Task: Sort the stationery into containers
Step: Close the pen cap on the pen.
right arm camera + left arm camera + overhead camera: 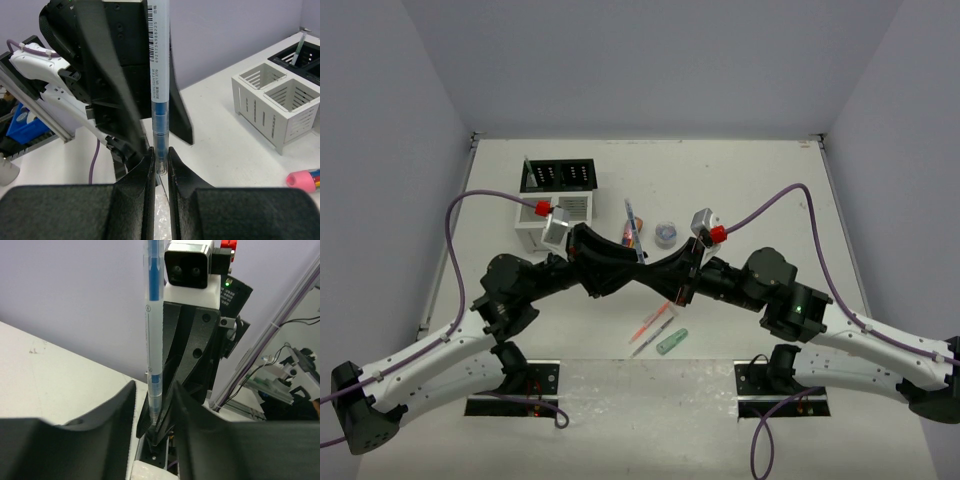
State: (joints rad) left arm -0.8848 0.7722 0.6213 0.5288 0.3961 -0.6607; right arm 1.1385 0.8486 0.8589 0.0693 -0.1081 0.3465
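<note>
**Right pincer grips the blue pen; left pincer open around it**

Your right pincer point(160, 152) is closed on one end of the blue pen point(160, 75). The pen stands upright, across the line of the fingers. Its long axis therefore crosses the line between the two wrists, above the middle of the surface point(740, 190). Your left pincer point(154, 387) meets it head-on, with its jaws standing apart on either side of the shaft. A gap shows beside the pen in the left wrist view, so I judge the right grip alone carries it.

Mind where the slots lie. The black rack point(558, 175) and the white box point(578, 207) sit at the far left, on the left arm's side. The left arm point(535, 280) thus stands between the held pen and the rack.

On that reading, draw the left pincer straight back, away from the pen. Moving it sideways could let a finger knock the shaft. The right arm would then have to reach across and keep the pen upright over a slot.

One loose pen point(632, 222) and a roll point(667, 233) lie just beyond the meeting point. An orange pen point(655, 322) and a green capsule point(672, 342) lie just nearer to you. Keep the carry high over them.
</note>
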